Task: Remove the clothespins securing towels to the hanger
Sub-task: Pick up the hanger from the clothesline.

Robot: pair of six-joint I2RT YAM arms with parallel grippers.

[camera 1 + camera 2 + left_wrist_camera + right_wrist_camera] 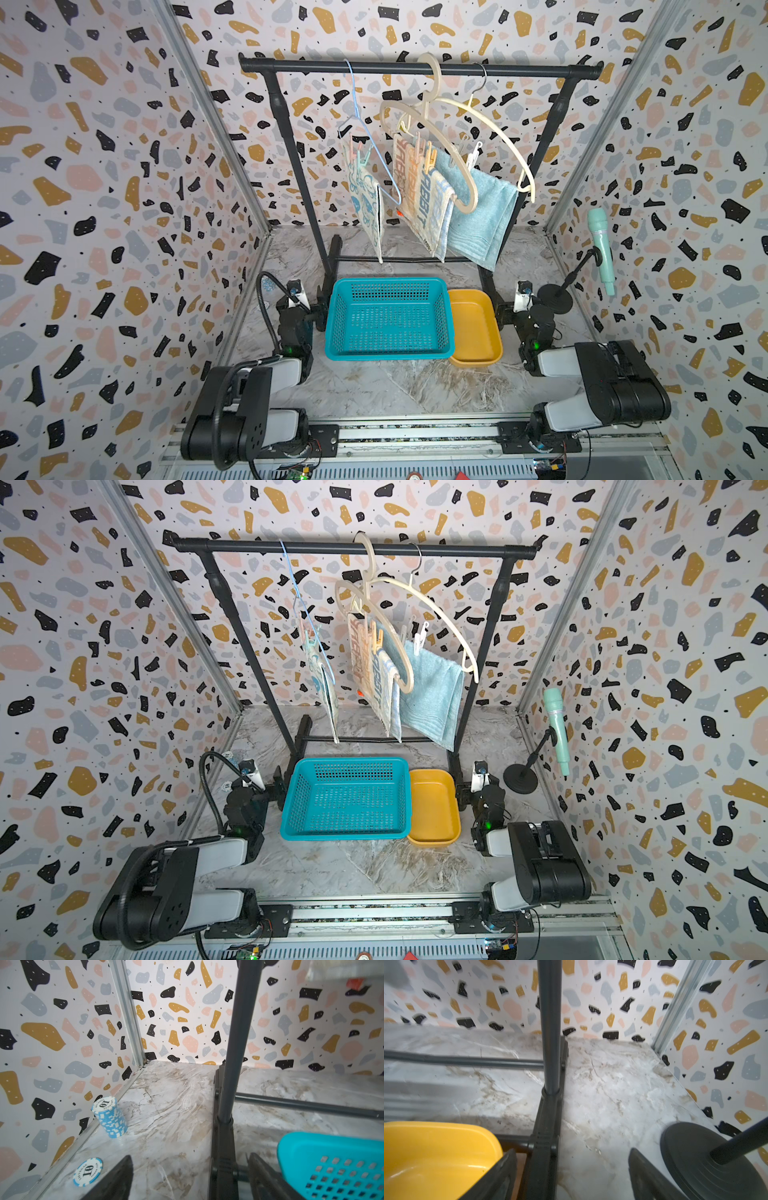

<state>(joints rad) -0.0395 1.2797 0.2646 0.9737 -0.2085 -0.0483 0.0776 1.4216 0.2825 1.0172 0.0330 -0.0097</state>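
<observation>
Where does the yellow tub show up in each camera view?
Both top views: yellow tub right of centre, beside the teal basket.
Left wrist: not in it; only the teal basket's corner shows.
Right wrist: large and close, beside the black clothes rack's foot.
Shared landmark: that rack, in every view.

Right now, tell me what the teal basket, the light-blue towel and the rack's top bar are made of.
Teal basket: apparently glossy moulded plastic, perforated grid walls. Light-blue towel: likely terry cotton, fuzzy nap. Top bar: matte black tube, metal or plastic, unclear.
</observation>
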